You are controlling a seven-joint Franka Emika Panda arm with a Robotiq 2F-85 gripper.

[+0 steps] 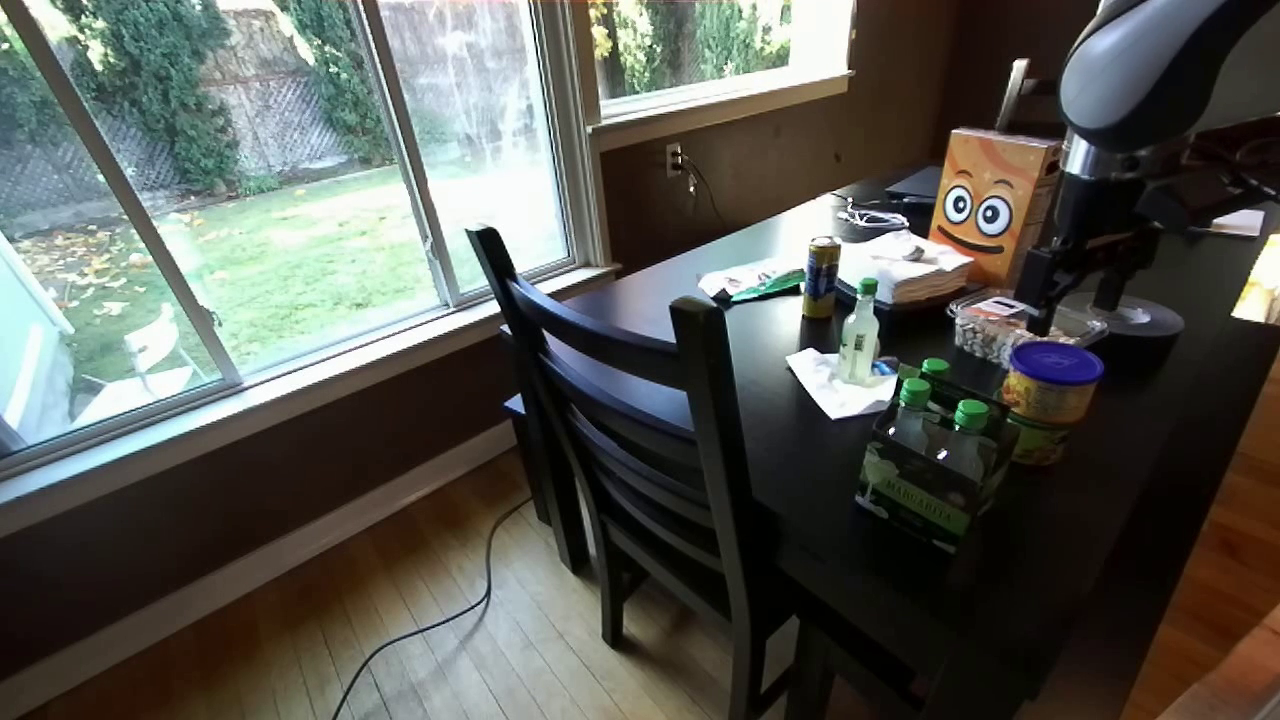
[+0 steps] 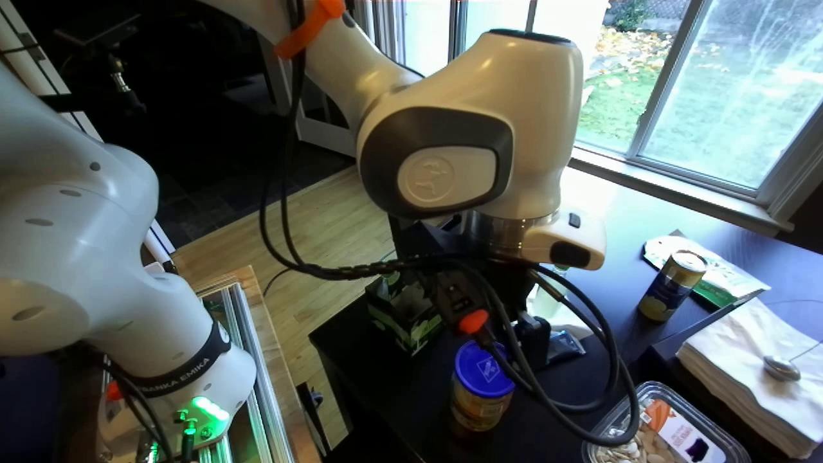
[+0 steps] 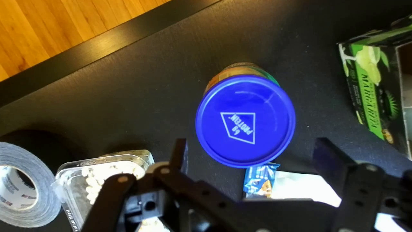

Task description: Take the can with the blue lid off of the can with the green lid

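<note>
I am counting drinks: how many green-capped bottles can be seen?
4 in an exterior view: a lone bottle on white paper; in the Margarita carrier, a rear bottle, left bottle and right bottle. More may hide there.

Ana: How is that arm (image 2: 546, 103) standing?

Ben: In an exterior view its base (image 2: 186, 379) is sitting low on the view's left, green lights (image 2: 211, 410) glowing away, and the pale forearm (image 2: 360, 77) is slanting down from the top edge!

Ana: And further along?

Ben: The big grey-capped joint (image 2: 443, 173) is making a bend downward, the silver wrist ring (image 2: 495, 231) is gleaming just below, and black cables (image 2: 360, 272) are looping beside it.

Ana: And what is the hand (image 3: 252, 146) doing?

Ben: It's pointing down! In the wrist view its two dark fingers (image 3: 333, 164) are standing wide apart, facing each other, a broad gap yawning between them.
</note>
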